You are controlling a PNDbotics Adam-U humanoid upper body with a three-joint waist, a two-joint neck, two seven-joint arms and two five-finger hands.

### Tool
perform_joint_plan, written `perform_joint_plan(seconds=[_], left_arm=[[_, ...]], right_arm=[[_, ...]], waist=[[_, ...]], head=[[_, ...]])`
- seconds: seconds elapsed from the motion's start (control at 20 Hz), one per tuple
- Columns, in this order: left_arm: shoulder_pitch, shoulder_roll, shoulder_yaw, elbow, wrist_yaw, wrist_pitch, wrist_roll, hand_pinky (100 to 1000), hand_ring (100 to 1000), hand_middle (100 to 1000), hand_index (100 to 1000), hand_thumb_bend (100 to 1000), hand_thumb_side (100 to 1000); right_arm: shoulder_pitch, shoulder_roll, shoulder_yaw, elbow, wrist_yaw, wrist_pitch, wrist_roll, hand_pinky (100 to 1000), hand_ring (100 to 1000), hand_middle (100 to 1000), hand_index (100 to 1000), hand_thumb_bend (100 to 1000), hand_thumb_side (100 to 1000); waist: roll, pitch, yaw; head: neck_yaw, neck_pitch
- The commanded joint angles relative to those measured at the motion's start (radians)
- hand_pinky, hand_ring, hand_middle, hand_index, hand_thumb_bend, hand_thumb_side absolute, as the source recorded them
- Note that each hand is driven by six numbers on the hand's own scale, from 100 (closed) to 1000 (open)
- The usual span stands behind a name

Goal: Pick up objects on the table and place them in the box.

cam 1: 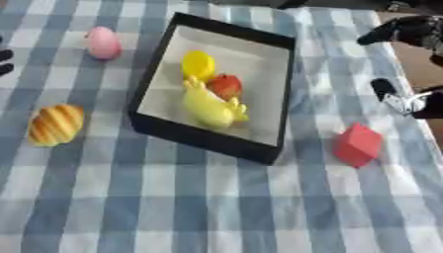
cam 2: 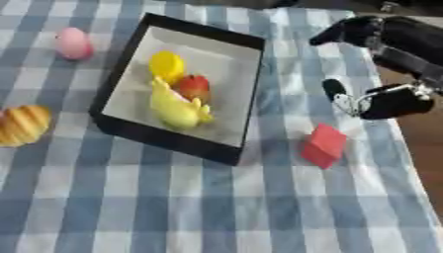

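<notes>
The black box [cam 1: 270, 94] with a white floor stands at the middle back of the table. It holds a yellow round piece [cam 1: 198, 64], a red fruit [cam 1: 226, 85] and a yellow duck-shaped toy [cam 1: 207, 107]. On the cloth to its left lie a pink egg [cam 1: 103, 42] and a golden croissant [cam 1: 56, 124]. A red cube [cam 2: 325, 145] sits to the right of the box. My right hand [cam 2: 391, 101] hovers open just above and to the right of the cube, holding nothing. A dark bit of my left hand [cam 1: 4, 62] shows at the left edge.
A blue and white checked cloth [cam 1: 216, 207] covers the table. The bare brown table edge [cam 2: 424, 133] runs along the right side, under my right arm. The near third of the cloth has nothing standing on it.
</notes>
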Motion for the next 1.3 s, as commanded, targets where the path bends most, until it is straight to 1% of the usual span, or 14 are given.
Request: perform_joint_plan(seconds=[0.05,0.3,0.45,0.6,0.7,0.75,0.8,0.85,0.9,0.95,1.1,1.2,1.25,1.3], left_arm=[[-0.003,0.037,0.013,-0.026,0.001,-0.002,0.005,858,815,813,818,100,820],[0.000,0.036,0.011,-0.026,-0.001,0.000,0.005,858,816,813,818,100,823],[0.000,0.036,0.010,-0.027,-0.002,0.001,0.004,858,816,813,818,100,823],[0.001,0.037,0.010,-0.028,-0.003,0.000,0.005,859,816,813,818,100,822],[0.002,0.036,0.010,-0.028,-0.002,0.000,0.006,859,816,812,818,100,823],[0.002,0.035,0.010,-0.028,-0.002,0.000,0.006,859,816,812,818,100,823],[0.002,0.035,0.010,-0.028,-0.001,0.000,0.006,859,816,812,818,100,824],[0.002,0.034,0.010,-0.028,-0.001,0.000,0.006,859,816,812,818,100,824],[0.003,0.033,0.010,-0.028,-0.001,0.001,0.006,859,816,812,818,100,825],[0.004,0.033,0.009,-0.028,-0.001,0.001,0.006,859,816,812,818,100,826],[0.006,0.033,0.009,-0.027,-0.002,0.002,0.006,860,816,811,818,100,827],[0.006,0.033,0.008,-0.027,-0.002,0.003,0.005,860,816,811,818,100,827],[0.007,0.033,0.008,-0.027,-0.002,0.003,0.005,860,816,811,818,100,827],[0.007,0.032,0.008,-0.028,-0.002,0.003,0.005,860,816,811,818,100,828]], right_arm=[[0.017,0.001,0.024,-0.018,0.041,0.039,-0.031,925,901,827,914,100,387],[0.061,0.046,0.057,-0.018,0.071,0.119,-0.052,920,898,824,915,100,487],[0.079,0.069,0.077,-0.018,0.082,0.154,-0.064,917,897,821,918,100,541],[0.088,0.089,0.094,-0.018,0.078,0.177,-0.081,911,890,812,913,100,477],[0.094,0.101,0.101,-0.018,0.072,0.188,-0.093,908,887,809,910,100,382],[0.097,0.105,0.104,-0.018,0.069,0.195,-0.096,908,887,809,910,100,369],[0.101,0.109,0.106,-0.018,0.069,0.204,-0.097,910,887,807,908,165,204],[0.106,0.113,0.107,-0.018,0.070,0.213,-0.095,910,887,807,908,165,204],[0.111,0.116,0.108,-0.018,0.071,0.222,-0.092,912,888,807,907,222,114],[0.117,0.119,0.108,-0.018,0.073,0.231,-0.088,915,889,808,906,290,100],[0.132,0.128,0.108,-0.018,0.078,0.258,-0.075,917,890,806,901,365,100],[0.140,0.133,0.106,-0.018,0.077,0.276,-0.073,919,890,806,899,402,121],[0.143,0.135,0.104,-0.018,0.077,0.285,-0.075,918,888,804,898,388,113],[0.145,0.137,0.102,-0.018,0.077,0.293,-0.079,919,888,804,898,416,129]], waist=[[0.009,-0.011,-0.001],[0.010,-0.006,-0.005],[0.011,-0.004,-0.007],[0.012,-0.004,-0.008],[0.013,-0.004,-0.008],[0.013,-0.004,-0.008],[0.013,-0.004,-0.008],[0.013,-0.004,-0.007],[0.013,-0.004,-0.008],[0.013,-0.003,-0.008],[0.012,-0.003,-0.009],[0.013,-0.002,-0.010],[0.013,-0.002,-0.011],[0.013,-0.002,-0.011]], head=[[-0.005,-0.001],[-0.009,0.002],[-0.011,0.002],[-0.013,0.002],[-0.013,0.000],[-0.014,0.000],[-0.014,-0.001],[-0.013,-0.002],[-0.013,-0.003],[-0.013,-0.005],[-0.014,-0.006],[-0.014,-0.006],[-0.013,-0.006],[-0.013,-0.006]])
